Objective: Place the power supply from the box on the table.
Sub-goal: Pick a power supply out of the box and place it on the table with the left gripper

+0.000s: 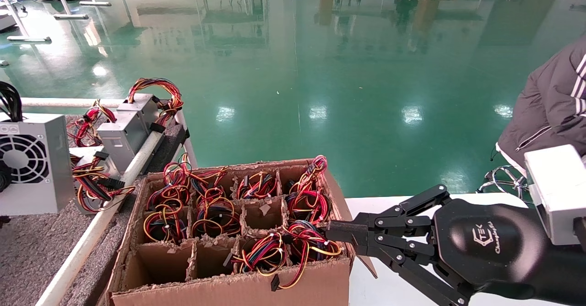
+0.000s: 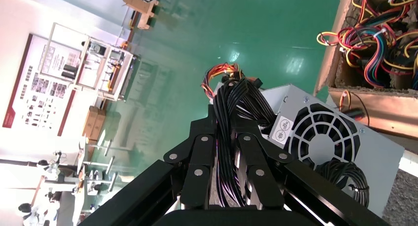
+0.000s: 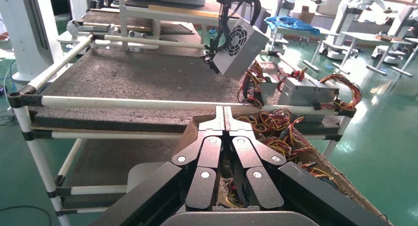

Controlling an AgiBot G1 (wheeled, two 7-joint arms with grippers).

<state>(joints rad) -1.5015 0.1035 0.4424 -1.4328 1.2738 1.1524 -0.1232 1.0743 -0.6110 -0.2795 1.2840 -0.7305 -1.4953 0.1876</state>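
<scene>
Holding: my left gripper (image 2: 224, 152) has its jaws clamped on the black cable bundle (image 2: 231, 113); the power supply (image 1: 29, 164) hangs from it.
Location: supply is out of the box (image 1: 229, 292), tilted, above the desk (image 1: 27, 251) and beside the wired units (image 1: 123, 132). Its base does not touch.
Handling: I judge the metal block heavy and rigid, the cable soft, so it will swing and twist.
Grip point: bundle near the casing limits sway; casing looks smooth.
Risk: fan grille (image 2: 323, 142) and sticker (image 2: 281, 130) need no pressure.
Right gripper (image 1: 336, 232): jaws closed on nothing, at the box's near corner.
</scene>
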